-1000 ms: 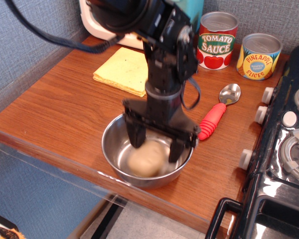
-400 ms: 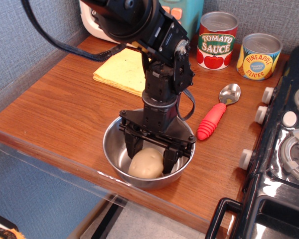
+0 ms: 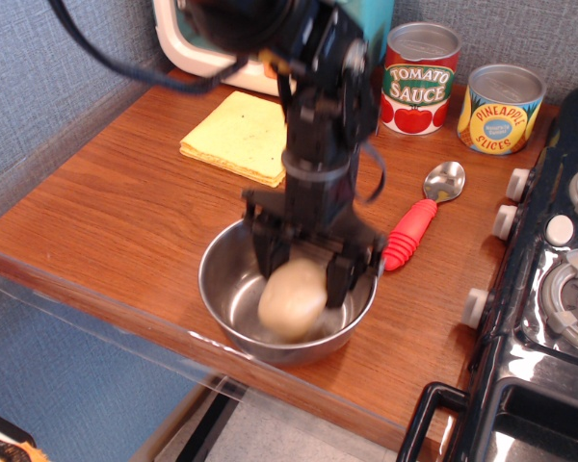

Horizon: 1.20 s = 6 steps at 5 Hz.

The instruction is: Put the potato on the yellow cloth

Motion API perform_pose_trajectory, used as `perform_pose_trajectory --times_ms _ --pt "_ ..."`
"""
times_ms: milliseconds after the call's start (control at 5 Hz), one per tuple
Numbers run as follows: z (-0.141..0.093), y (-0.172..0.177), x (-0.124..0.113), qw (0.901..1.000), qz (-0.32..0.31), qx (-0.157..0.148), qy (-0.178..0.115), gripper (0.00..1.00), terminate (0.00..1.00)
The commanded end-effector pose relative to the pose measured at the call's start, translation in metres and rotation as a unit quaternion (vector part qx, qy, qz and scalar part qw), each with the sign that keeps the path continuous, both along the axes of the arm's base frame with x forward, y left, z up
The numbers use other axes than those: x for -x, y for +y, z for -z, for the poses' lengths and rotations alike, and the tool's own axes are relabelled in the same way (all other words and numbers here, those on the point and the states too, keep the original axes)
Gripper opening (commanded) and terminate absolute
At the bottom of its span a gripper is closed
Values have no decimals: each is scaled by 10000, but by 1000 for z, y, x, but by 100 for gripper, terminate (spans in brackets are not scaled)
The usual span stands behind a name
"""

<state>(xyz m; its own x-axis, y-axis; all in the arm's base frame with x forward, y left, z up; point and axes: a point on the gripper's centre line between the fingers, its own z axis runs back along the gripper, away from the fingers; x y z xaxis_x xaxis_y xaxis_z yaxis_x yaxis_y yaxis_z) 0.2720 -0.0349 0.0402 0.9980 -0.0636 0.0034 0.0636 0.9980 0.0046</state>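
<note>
The pale tan potato (image 3: 293, 297) hangs between the black fingers of my gripper (image 3: 302, 276), just above the floor of the steel bowl (image 3: 233, 306). The gripper is shut on the potato and points straight down over the bowl. The yellow cloth (image 3: 239, 135) lies flat on the wooden counter behind and to the left of the bowl, with nothing on it.
A red-handled spoon (image 3: 419, 221) lies right of the bowl. A tomato sauce can (image 3: 420, 79) and a pineapple slices can (image 3: 500, 108) stand at the back. A black toy stove (image 3: 559, 260) fills the right side. The counter's front edge (image 3: 125, 310) is near the bowl.
The gripper closed on the potato in the bowl and has lifted it slightly; the potato now sits higher between the fingers.
</note>
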Motion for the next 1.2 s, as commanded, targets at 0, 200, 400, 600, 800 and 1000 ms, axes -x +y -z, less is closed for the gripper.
perform_pose_trajectory --times_ms 0,200,400,600,800,1000 --pt "-99 21 -73 9895 -4 494 -1358 0 0" --pt "-97 64 -108 9892 -278 225 -1422 0 0" --pt "-83 103 -130 9904 -514 -56 -1279 0 0" --pt "-72 125 -138 9887 -743 -277 -1274 0 0" --pt "-66 133 -147 9882 -781 -378 -1260 0 0" --pt "-63 141 -155 9874 -823 -471 -1266 0 0"
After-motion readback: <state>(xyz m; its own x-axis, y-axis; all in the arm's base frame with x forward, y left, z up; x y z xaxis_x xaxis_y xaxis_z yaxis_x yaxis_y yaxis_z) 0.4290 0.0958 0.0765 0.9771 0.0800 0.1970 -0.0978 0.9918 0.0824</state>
